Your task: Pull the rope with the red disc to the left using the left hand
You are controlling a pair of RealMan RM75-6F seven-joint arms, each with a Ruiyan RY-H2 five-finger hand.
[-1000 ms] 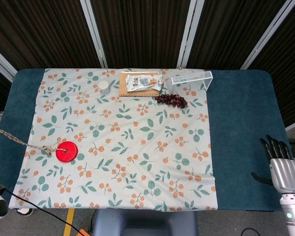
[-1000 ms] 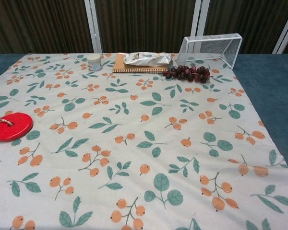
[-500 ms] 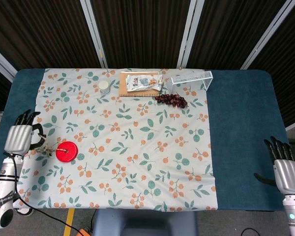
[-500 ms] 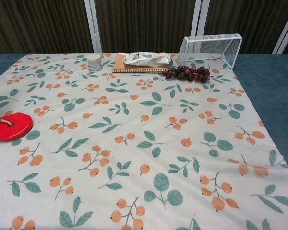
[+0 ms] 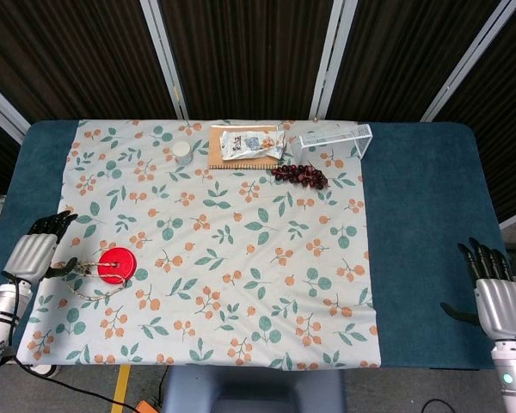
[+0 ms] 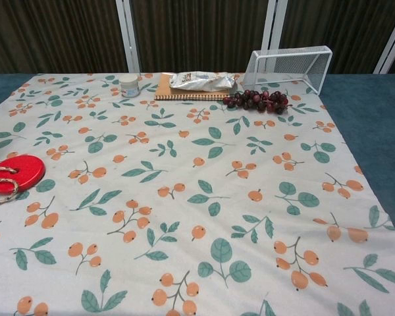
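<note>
The red disc [image 5: 116, 265] lies flat on the floral cloth near its left edge and also shows at the chest view's left border as the red disc [image 6: 14, 174]. Its rope [image 5: 89, 291] lies slack in a loose loop in front of and left of the disc; the rope [image 6: 1, 193] curls over the disc's near rim. My left hand [image 5: 34, 253] hovers at the table's left edge, just left of the rope, fingers spread and holding nothing; its thumb reaches close to the rope. My right hand [image 5: 499, 297] is open over the blue table at the far right.
At the back of the cloth are a small white jar [image 5: 182, 151], a snack packet on a brown spiral notebook, a bunch of dark grapes [image 5: 299, 175] and a tipped wire basket [image 5: 334, 140]. Blue table [image 5: 421, 215] borders the cloth on both sides.
The rope, taut to the left a second ago, now lies slack in a loop by the disc. My left hand came in beside the disc.
</note>
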